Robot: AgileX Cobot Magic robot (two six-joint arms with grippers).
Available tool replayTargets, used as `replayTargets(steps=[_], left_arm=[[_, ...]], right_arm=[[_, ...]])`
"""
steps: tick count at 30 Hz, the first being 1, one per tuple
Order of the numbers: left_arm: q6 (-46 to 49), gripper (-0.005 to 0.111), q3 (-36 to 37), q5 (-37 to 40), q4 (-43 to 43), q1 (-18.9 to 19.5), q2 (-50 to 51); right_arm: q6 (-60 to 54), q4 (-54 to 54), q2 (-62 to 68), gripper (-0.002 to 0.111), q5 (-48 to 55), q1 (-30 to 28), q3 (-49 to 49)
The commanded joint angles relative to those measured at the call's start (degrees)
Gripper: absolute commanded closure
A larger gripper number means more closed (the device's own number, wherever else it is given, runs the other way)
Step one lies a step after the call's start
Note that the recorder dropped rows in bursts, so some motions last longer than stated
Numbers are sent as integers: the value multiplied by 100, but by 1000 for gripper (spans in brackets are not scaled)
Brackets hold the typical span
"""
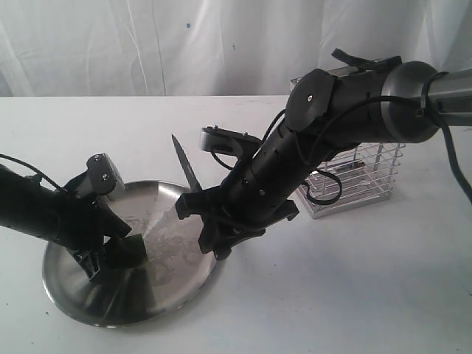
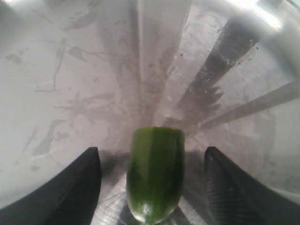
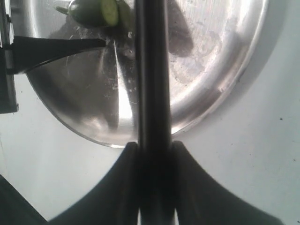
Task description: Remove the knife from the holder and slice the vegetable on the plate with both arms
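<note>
Left wrist view: the left gripper [image 2: 151, 157] stands wide open astride the vegetable [image 2: 154, 180], its fingers clear of both sides. The green piece lies on the plate [image 2: 56, 70], long axis running out between them. The right gripper [image 3: 153, 146] clamps the knife [image 3: 152, 70], blade tilted up above the plate. The exterior view partly hides the vegetable behind the left gripper.

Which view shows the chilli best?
Left wrist view: the chilli sits close up between open fingers. Right wrist view catches its cut end, partly behind the knife. In the exterior view the left gripper partly hides it.
</note>
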Motion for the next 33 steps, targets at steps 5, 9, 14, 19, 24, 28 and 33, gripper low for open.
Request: replayTargets(steps=[5,9,14,19,24,28,33], left_arm=[[-79,41,-189,130,-86,-10,-560],[-492,41,-285,31,-21,-10,-1012],[-1958,58,-285,-766,73,4,-1511],[-2782,106,-285,-1248,199,353,-1725],[-4080,107,-251,-1098,199,979,-1679],[-4538,107,-250,-48,66,1317,-1373],[-3741,107,-250,1383,-803,1302,-936]], right_arm=[[-18,-3,-73,108,-139,10,16],[-18,20,-73,108,-149,10,16],[85,28,-73,108,-149,282,16],[814,-342,-73,108,-446,1037,16],[1940,-987,-51,108,-690,1586,16],[2288,-1023,9,108,-727,1676,16],[2467,-991,94,108,-705,1716,16]])
